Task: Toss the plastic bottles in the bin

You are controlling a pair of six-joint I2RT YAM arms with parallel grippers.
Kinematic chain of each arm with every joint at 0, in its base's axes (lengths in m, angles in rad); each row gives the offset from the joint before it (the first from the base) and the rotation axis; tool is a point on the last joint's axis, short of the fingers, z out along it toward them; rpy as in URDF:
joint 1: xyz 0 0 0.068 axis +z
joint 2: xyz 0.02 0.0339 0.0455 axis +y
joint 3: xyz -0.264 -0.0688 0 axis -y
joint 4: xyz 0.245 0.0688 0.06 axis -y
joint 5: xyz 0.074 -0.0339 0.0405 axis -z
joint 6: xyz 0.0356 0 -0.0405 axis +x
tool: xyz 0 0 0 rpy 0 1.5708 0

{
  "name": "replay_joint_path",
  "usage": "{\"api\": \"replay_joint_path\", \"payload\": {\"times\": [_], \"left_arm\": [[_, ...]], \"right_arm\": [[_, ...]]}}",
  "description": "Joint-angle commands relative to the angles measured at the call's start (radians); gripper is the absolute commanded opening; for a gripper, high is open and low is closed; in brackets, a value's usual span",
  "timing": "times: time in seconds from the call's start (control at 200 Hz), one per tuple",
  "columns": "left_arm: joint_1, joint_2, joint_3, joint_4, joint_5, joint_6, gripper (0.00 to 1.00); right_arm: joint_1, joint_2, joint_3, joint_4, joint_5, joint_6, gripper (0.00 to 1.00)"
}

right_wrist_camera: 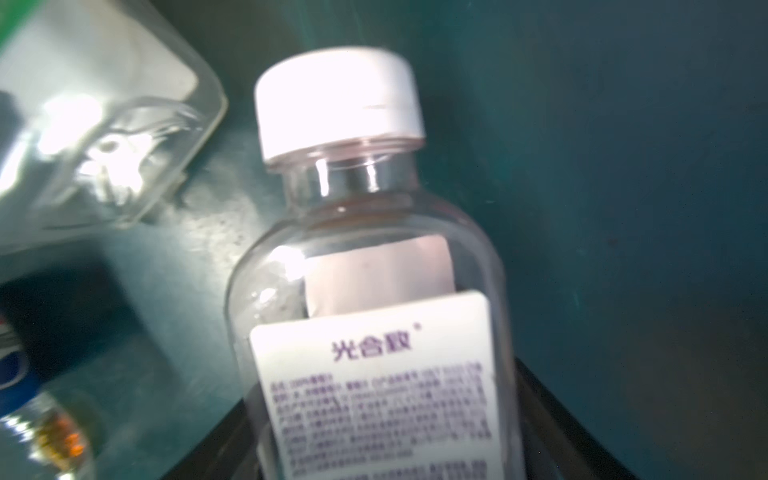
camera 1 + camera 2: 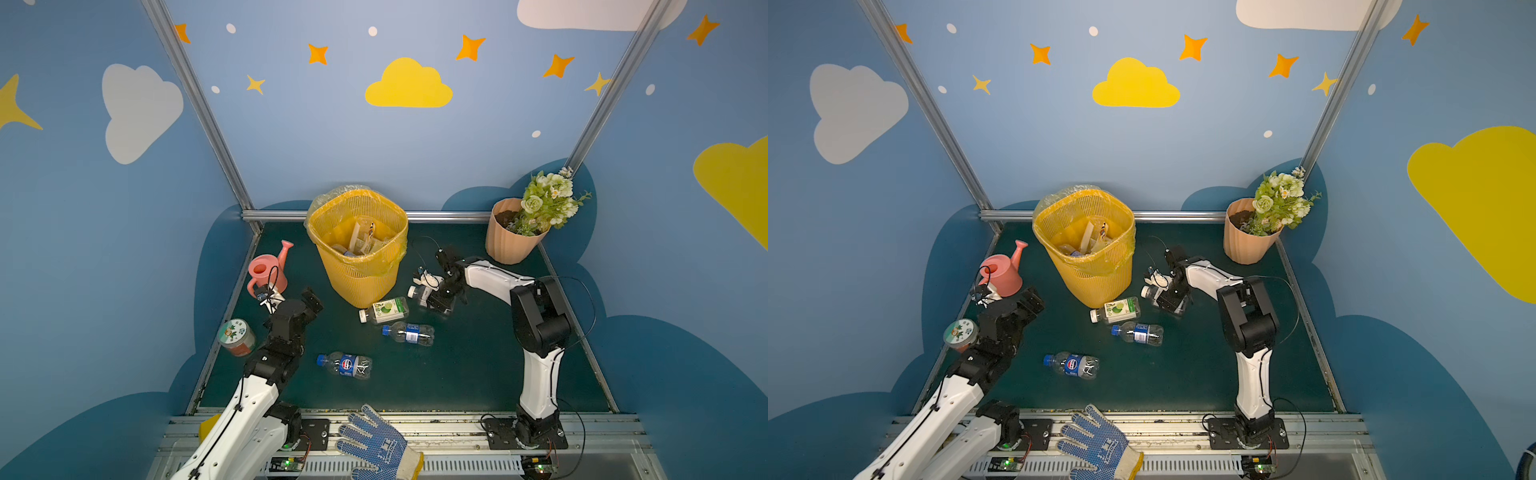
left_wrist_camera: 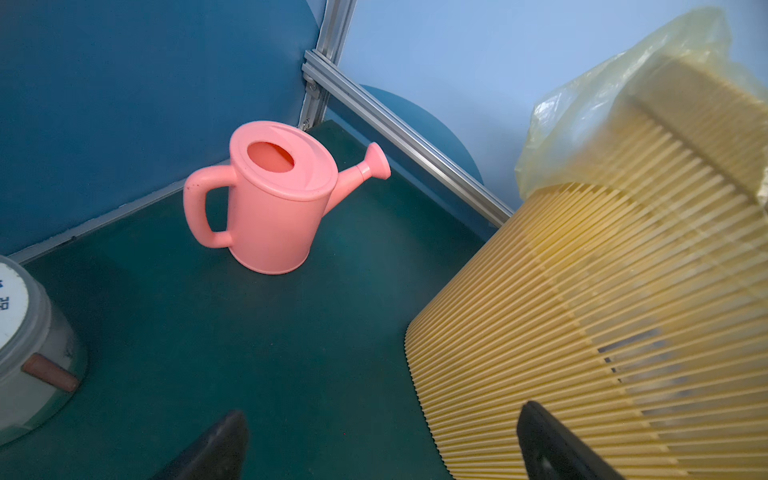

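Note:
The yellow mesh bin [image 2: 361, 282] [image 2: 1096, 286] stands at the back middle, with several bottles [image 2: 361, 241] inside it. Just right of the bin's foot lies a white-capped, white-labelled bottle [image 2: 419, 293] [image 2: 1151, 292] [image 1: 374, 270] on the mat, and my right gripper [image 2: 430, 297] [image 1: 382, 415] is shut on its body. Three more bottles lie loose: a green-labelled one [image 2: 384, 309] [image 1: 83, 124], a blue-capped one [image 2: 409, 332] and a Pepsi one [image 2: 345, 365]. My left gripper [image 2: 311, 301] [image 3: 382, 440] hangs open and empty, left of the bin [image 3: 623, 311].
A pink watering can [image 2: 268, 270] [image 3: 274, 208] stands at the back left. A squat jar [image 2: 236, 336] [image 3: 25, 340] sits by the left wall. The peach flower pot [image 2: 513, 237] fills the back right corner. A blue-dotted glove [image 2: 378, 446] lies on the front rail.

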Motion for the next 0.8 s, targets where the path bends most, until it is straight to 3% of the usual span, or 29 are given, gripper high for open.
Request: {"api": "replay_joint_path", "payload": {"times": [0.0,0.12,0.37,0.546,0.796], "left_arm": [[0.005,0.001,0.009,-0.022,-0.006,-0.004,1.00],[0.006,0.002,0.018,-0.024,-0.004,-0.007,1.00],[0.006,0.016,0.033,-0.029,0.007,-0.015,1.00],[0.007,0.029,0.056,-0.027,0.016,-0.015,1.00],[0.007,0.056,0.097,-0.014,0.048,-0.015,1.00]], "right_arm": [[-0.002,0.019,0.023,-0.033,0.021,0.022,0.72],[-0.014,-0.003,0.015,-0.008,-0.008,0.069,0.58],[-0.085,-0.235,-0.094,0.160,-0.123,0.252,0.45],[-0.156,-0.552,-0.253,0.417,-0.191,0.463,0.45],[-0.180,-0.960,-0.356,0.736,-0.138,0.760,0.45]]}}
